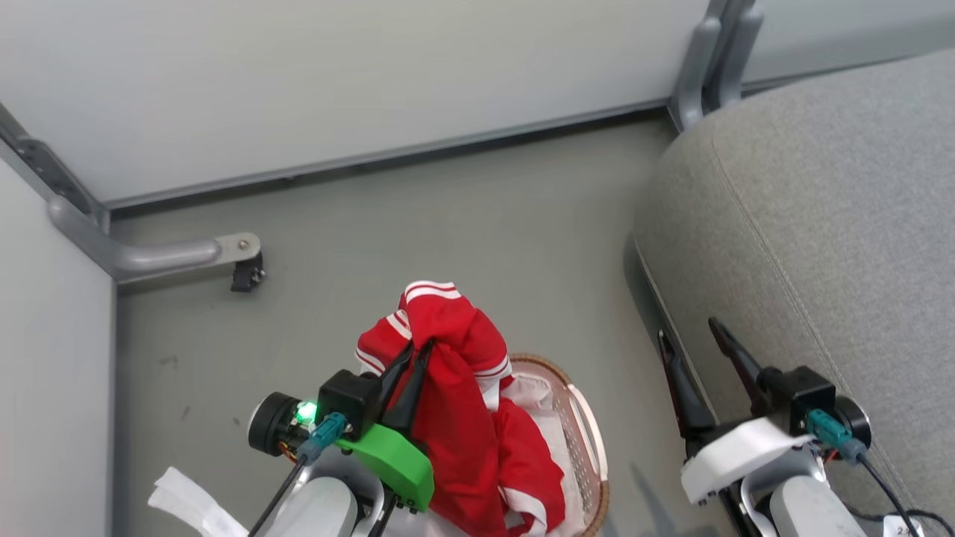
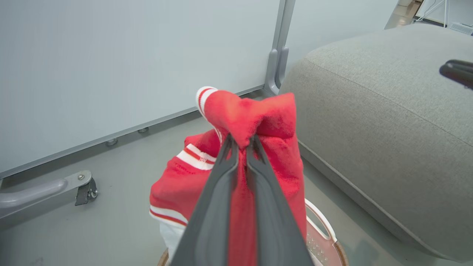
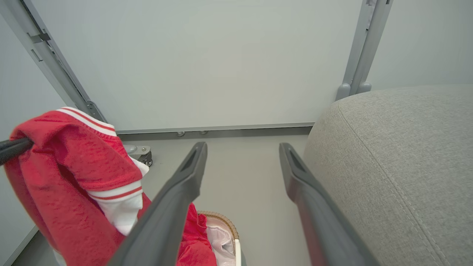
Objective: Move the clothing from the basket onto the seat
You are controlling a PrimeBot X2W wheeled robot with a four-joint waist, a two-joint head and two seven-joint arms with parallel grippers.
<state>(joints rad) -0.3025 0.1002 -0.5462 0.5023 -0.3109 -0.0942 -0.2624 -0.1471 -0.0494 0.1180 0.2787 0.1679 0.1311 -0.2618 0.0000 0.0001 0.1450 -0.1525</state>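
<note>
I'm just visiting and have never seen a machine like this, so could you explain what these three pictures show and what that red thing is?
This is a wheeled robot with two arms, each ending in a pincer with two long dark fingers. One picture looks down from a camera on its head; the other two come from cameras on its wrists, looking along each pincer's fingers.

The left pincer is shut on the clothing, a red garment with white stripes, holding it bunched above the basket. The garment's lower part hangs down into the basket, which stands on the grey floor. Some white material also lies inside it.

The right pincer is open and holds nothing. It sits beside the seat, a big grey sofa, where the garment is meant to go.
</note>
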